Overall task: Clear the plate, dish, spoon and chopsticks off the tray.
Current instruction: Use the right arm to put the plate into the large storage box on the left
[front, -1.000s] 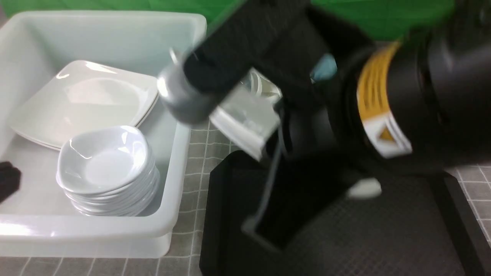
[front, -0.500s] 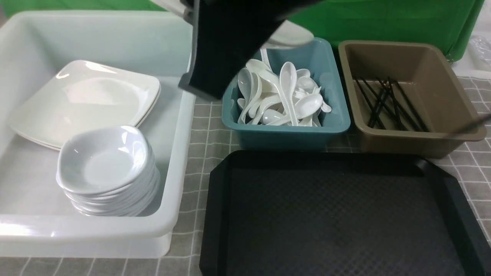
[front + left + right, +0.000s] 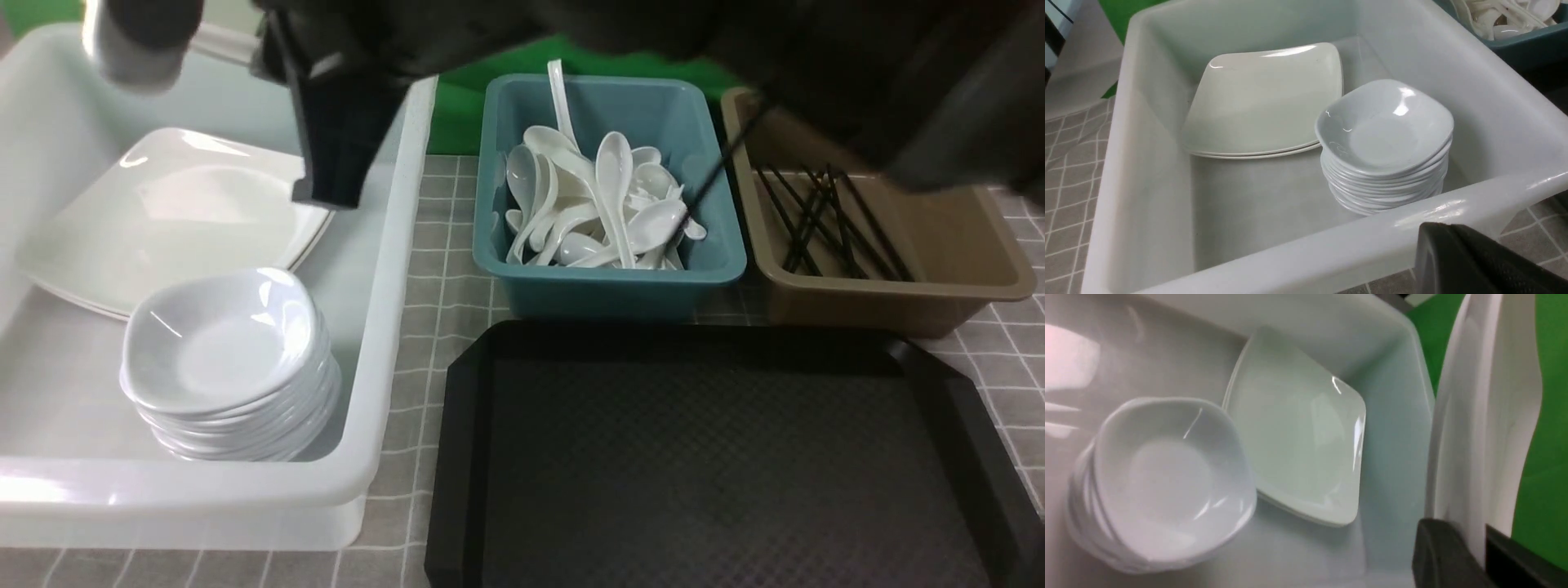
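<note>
My right gripper (image 3: pixel 326 192) hangs over the far side of the white tub (image 3: pixel 384 327). In the right wrist view it (image 3: pixel 1466 528) is shut on the large white plate (image 3: pixel 1486 416), held on edge above the tub. Two like plates (image 3: pixel 163 212) lie stacked in the tub, beside a stack of small bluish-white dishes (image 3: pixel 220 351). The black tray (image 3: pixel 710 465) holds nothing. White spoons (image 3: pixel 604 204) fill the blue tub. Black chopsticks (image 3: pixel 824 216) lie in the brown tub. My left gripper (image 3: pixel 1449 228) is shut and empty, just outside the white tub's near rim (image 3: pixel 1298 253).
The blue tub (image 3: pixel 612 286) and the brown tub (image 3: pixel 890 286) stand side by side behind the tray. My right arm crosses the top of the front view. A thin dark line (image 3: pixel 710 175) hangs from it over the blue tub. Grey checked cloth covers the table.
My right arm has swung up off the tray and left, carrying the plate over the white tub. The blue and brown tubs have come into view.
</note>
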Robot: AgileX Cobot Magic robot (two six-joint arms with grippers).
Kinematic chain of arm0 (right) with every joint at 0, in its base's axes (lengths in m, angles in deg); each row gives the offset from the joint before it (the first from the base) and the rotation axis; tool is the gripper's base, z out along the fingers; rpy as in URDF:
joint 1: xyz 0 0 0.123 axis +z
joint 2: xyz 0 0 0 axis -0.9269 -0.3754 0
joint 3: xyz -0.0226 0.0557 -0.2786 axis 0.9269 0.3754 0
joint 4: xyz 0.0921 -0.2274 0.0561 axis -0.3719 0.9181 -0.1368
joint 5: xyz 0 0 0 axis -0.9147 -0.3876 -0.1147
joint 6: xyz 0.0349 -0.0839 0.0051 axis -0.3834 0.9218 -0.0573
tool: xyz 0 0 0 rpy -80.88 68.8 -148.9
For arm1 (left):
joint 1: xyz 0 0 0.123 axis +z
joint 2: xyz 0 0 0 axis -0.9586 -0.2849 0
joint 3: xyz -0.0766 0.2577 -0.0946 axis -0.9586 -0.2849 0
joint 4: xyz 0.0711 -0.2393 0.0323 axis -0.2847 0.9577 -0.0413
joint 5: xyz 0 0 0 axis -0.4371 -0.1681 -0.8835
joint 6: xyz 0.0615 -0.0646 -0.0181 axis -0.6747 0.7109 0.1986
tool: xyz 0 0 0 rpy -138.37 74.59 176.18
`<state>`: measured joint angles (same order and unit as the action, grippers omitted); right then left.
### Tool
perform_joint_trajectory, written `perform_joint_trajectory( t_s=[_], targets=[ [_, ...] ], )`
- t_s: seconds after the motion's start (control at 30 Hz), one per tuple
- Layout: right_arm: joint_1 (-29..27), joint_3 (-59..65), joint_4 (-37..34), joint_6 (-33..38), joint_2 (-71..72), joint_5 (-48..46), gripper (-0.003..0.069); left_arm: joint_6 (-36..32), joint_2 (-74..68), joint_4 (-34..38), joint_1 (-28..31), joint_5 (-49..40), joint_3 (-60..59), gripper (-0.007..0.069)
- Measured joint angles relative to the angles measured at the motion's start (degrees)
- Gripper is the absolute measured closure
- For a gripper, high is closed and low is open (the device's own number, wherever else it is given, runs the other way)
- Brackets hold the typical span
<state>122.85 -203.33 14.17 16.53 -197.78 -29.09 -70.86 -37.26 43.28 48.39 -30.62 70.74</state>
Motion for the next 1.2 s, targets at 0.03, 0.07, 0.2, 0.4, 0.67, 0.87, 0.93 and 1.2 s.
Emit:
perform_joint_trajectory(
  t_s=[0.03,0.07,0.2,0.4,0.67,0.87,0.93,1.2],
  targets=[
    [-0.1,-0.2,-0.1,0.4,-0.3,0.8,0.0601,0.0,0.0,0.1,0.0,0.0,0.0,0.0615],
    [-0.3,-1.6,-0.4,1.1,-3.0,3.2,0.0601,0.2,0.0,0.3,0.0,0.2,0.0,0.0615],
    [-1.1,-6.4,-0.7,2.0,-10.2,10.2,0.0601,0.3,0.0,0.8,0.0,1.2,0.0,0.0615],
    [-2.4,-14.7,-1.5,1.9,-20.4,17.0,0.0601,0.5,0.0,1.3,0.0,0.9,0.0,0.0615],
    [-3.1,-22.5,-3.4,2.6,-32.0,17.8,0.0601,0.3,0.0,6.2,0.0,0.0,0.0,0.0615],
    [-3.2,-23.1,-3.6,4.2,-34.9,18.4,0.0601,0.3,0.0,8.3,0.0,0.0,0.0,0.0615],
    [-3.2,-23.1,-3.6,4.9,-35.3,18.7,0.0601,0.2,0.0,8.6,0.0,0.0,0.0,0.0615],
    [-3.2,-23.1,-3.6,6.8,-37.2,19.2,0.0601,-0.7,0.0,10.7,0.0,0.0,0.0,0.0615]
  ],
)
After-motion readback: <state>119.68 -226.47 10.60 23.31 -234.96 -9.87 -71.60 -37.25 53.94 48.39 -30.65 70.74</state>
